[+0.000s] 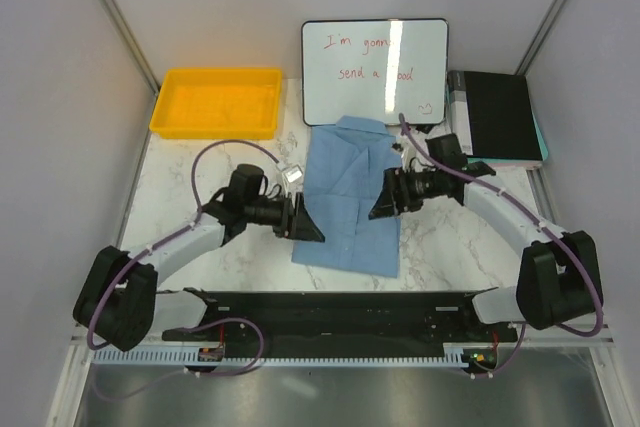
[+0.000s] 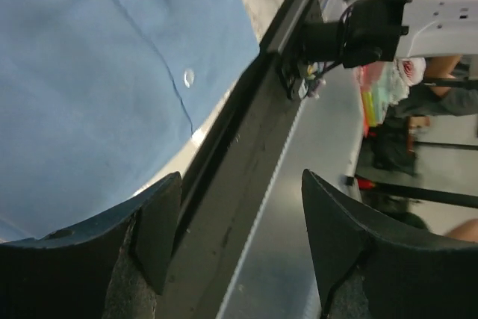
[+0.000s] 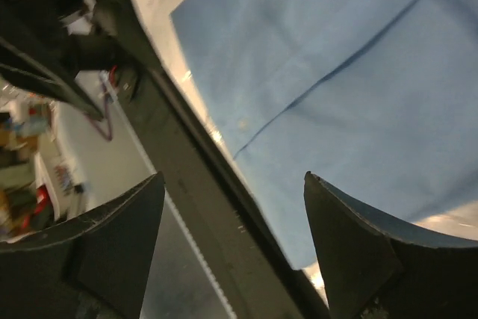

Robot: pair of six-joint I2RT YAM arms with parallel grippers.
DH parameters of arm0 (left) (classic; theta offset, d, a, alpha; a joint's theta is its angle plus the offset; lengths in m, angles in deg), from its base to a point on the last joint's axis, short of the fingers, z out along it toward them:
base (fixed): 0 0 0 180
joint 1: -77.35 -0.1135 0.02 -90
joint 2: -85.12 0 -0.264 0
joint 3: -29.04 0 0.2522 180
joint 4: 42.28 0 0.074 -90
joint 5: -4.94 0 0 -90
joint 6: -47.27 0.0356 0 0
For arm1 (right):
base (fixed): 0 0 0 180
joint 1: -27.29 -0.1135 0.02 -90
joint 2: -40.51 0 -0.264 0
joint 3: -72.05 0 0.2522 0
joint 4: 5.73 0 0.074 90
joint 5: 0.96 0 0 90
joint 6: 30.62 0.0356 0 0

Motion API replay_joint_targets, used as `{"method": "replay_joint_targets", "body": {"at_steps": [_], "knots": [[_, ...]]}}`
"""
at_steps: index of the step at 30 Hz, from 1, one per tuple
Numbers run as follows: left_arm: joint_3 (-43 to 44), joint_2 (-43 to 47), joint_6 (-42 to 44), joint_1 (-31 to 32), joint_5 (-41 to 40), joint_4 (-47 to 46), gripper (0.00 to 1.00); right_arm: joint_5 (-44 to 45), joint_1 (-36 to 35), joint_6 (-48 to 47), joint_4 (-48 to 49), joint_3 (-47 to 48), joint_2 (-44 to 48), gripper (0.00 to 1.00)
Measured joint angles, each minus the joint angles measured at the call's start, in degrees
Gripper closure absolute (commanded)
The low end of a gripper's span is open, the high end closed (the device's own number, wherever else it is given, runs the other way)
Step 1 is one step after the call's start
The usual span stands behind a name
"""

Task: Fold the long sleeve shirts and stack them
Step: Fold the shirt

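A light blue long sleeve shirt (image 1: 350, 197) lies folded into a long rectangle in the middle of the marble table. It also fills the top left of the left wrist view (image 2: 97, 80), with a small button showing, and the upper right of the right wrist view (image 3: 351, 87). My left gripper (image 1: 310, 229) is open and empty at the shirt's left edge, its two fingers spread apart (image 2: 240, 238). My right gripper (image 1: 378, 205) is open and empty over the shirt's right edge (image 3: 234, 247). Neither gripper holds cloth.
A yellow plastic tray (image 1: 216, 102) stands at the back left. A whiteboard (image 1: 375, 69) with red writing leans at the back, touching the shirt's far end. A black and white box (image 1: 495, 117) sits at the back right. A black rail (image 1: 340, 312) runs along the near edge.
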Motion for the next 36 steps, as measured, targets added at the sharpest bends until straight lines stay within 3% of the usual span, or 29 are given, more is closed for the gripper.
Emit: {"method": "replay_joint_targets", "body": {"at_steps": [5,10,14,22,26,29,32,36], "knots": [[-6.36,-6.78,-10.62,5.81,0.22,-6.75,0.28,-4.72,-8.96,13.64,11.50,-11.89,0.07,0.16],[-6.05,-13.92,-14.43,5.88,-3.39,-11.65,0.29,-5.35,-9.99,19.39,20.11,-15.39,-7.28,0.18],[-6.01,-21.90,-17.22,4.96,-4.87,-13.73,0.28,-6.88,-9.79,20.04,20.85,-14.36,-17.03,0.18],[-7.06,-21.70,-18.69,0.72,-1.97,-14.01,0.27,-6.97,-8.04,11.96,12.39,-10.51,-18.01,0.20],[-8.96,-12.22,-17.09,-0.13,-1.22,-14.10,0.24,-5.29,-7.37,6.95,8.61,-9.90,-9.11,0.18],[-5.53,-7.58,-14.88,0.13,0.94,-16.46,0.24,-5.53,-7.28,5.64,9.73,-7.39,-3.17,0.19],[0.31,-11.50,-13.11,0.26,1.36,-20.04,0.26,-5.68,-7.26,4.09,12.22,-4.11,-5.16,0.20],[6.69,-23.06,-12.48,-0.37,0.76,-25.64,0.27,-5.31,-5.31,0.92,13.81,-1.18,-16.81,0.21]]}}
